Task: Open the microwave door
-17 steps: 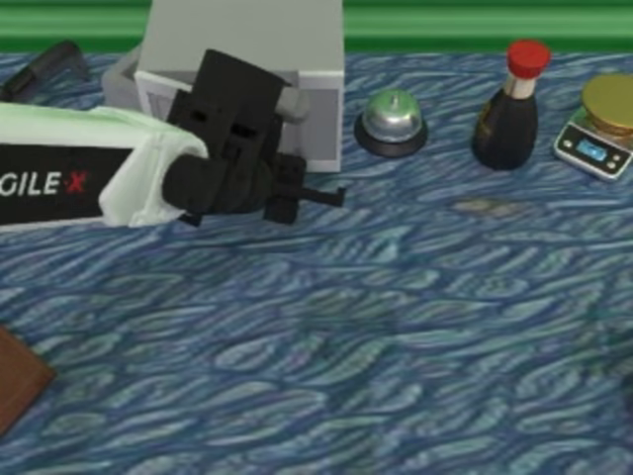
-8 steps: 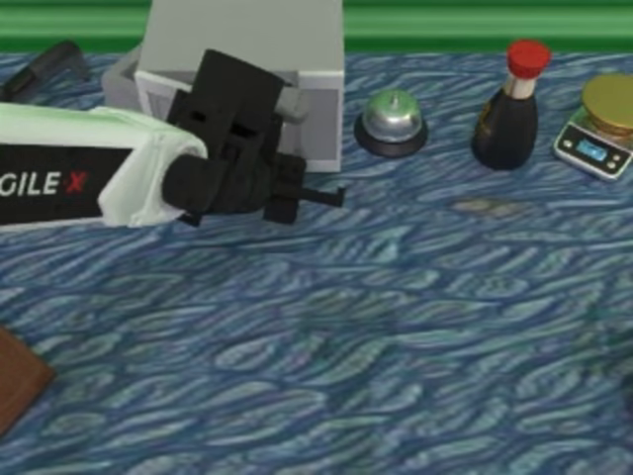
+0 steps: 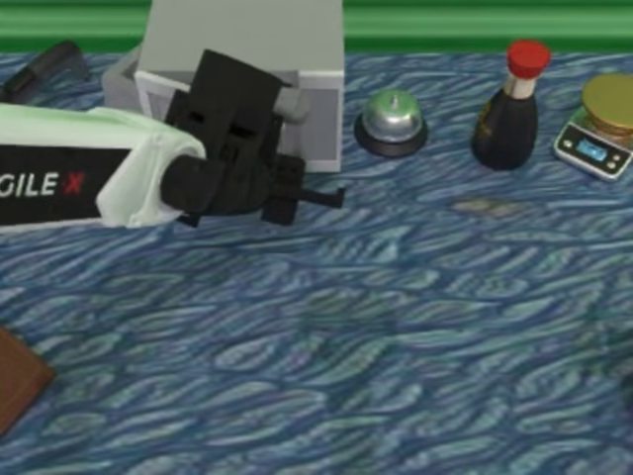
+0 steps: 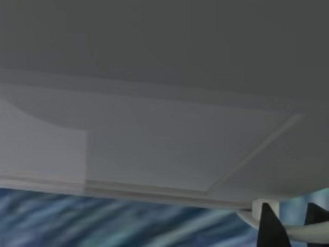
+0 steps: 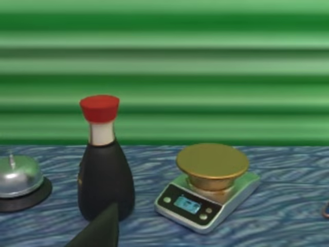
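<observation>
The light-grey microwave [image 3: 247, 30] stands at the back left of the table. My left arm reaches in from the left, and its black left gripper [image 3: 237, 124] is pressed against the microwave's front, covering most of the microwave door. In the left wrist view the door [image 4: 154, 144] with its darker window fills the picture. The left gripper [image 4: 294, 227] is shut on the pale bar handle [image 4: 308, 234], one dark fingertip [image 4: 270, 226] on each side of it. My right gripper [image 5: 103, 231] shows only as a dark tip in its own wrist view, away from the microwave.
To the right of the microwave stand a silver desk bell [image 3: 392, 119], a dark soy-sauce bottle with a red cap [image 3: 509, 104] and a small digital scale [image 3: 596, 129]. A brown board corner [image 3: 15, 376] lies at the front left. A green wall runs behind.
My left arm and gripper have drawn slightly to the left while holding the handle. The door's position looks about the same.
</observation>
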You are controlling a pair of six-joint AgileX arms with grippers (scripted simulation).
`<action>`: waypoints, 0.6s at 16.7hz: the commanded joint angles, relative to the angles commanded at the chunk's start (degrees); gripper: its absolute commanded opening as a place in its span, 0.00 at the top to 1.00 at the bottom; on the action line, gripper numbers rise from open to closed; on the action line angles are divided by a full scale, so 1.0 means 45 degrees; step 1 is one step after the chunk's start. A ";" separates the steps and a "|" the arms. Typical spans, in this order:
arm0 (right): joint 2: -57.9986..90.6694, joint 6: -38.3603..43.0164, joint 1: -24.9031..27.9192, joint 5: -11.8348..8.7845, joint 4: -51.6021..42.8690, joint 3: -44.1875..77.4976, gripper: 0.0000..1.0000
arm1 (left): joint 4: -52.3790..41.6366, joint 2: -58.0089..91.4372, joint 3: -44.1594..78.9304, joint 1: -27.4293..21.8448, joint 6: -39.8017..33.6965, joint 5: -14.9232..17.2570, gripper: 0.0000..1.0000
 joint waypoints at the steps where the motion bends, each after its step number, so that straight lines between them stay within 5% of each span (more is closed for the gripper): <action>1: 0.0000 0.0000 0.0000 0.0000 0.0000 0.0000 0.00 | 0.0030 -0.0067 -0.0094 0.0043 0.0125 0.0072 1.00; 10: 0.0000 0.0000 0.0000 0.0000 0.0000 0.0000 0.00 | 0.0199 -0.0372 -0.0503 0.0284 0.0676 0.0447 1.00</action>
